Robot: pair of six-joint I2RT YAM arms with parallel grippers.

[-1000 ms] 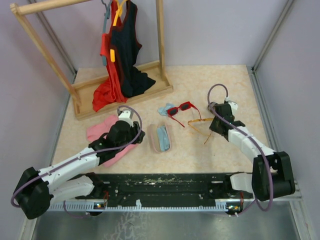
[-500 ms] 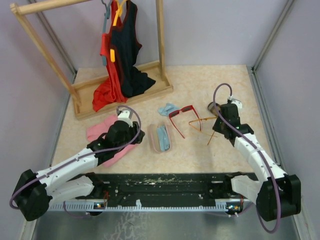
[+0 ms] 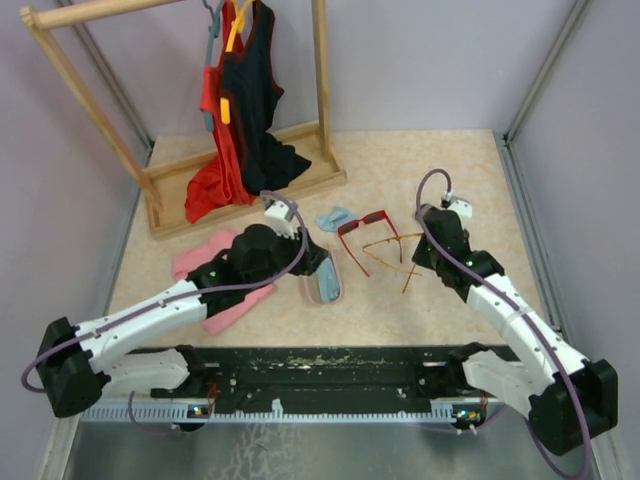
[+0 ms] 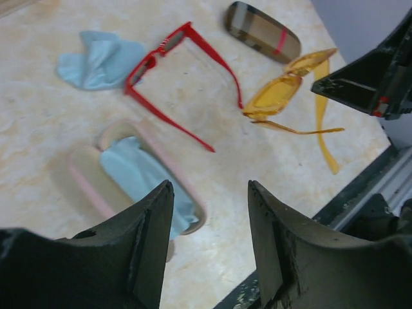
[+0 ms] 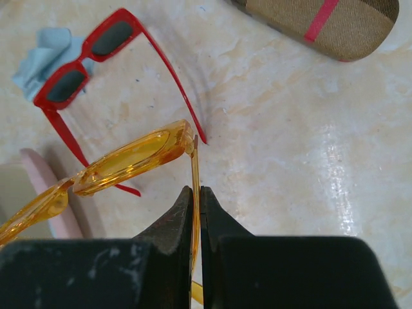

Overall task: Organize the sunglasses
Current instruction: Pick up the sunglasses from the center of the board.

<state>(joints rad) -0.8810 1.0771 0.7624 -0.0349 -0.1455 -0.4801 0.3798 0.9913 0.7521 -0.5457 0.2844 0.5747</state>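
The red sunglasses (image 3: pixel 362 228) lie unfolded on the table, also in the left wrist view (image 4: pixel 168 76) and the right wrist view (image 5: pixel 90 67). Just right of them the orange-yellow sunglasses (image 3: pixel 385 248) are held by one temple arm, with my right gripper (image 5: pixel 196 190) shut on that thin arm; their front (image 5: pixel 132 158) hangs left of the fingers. My left gripper (image 4: pixel 210 185) hovers open above the near end of the open pink case (image 4: pixel 151 174), with nothing between its fingers. In the top view it (image 3: pixel 322 265) covers part of that case (image 3: pixel 324 290).
A light blue cloth (image 4: pixel 138 177) lies inside the pink case; another (image 3: pixel 335 215) sits behind the red pair. A brown red-striped case (image 5: pixel 322 22) lies shut beyond the right gripper. A pink garment (image 3: pixel 200 262) lies left, a wooden clothes rack (image 3: pixel 240 185) at the back left.
My left arm has swung right, from over the pink garment to over the pink case. The right gripper has shifted slightly left with the orange-yellow sunglasses. The red pair has turned a little.
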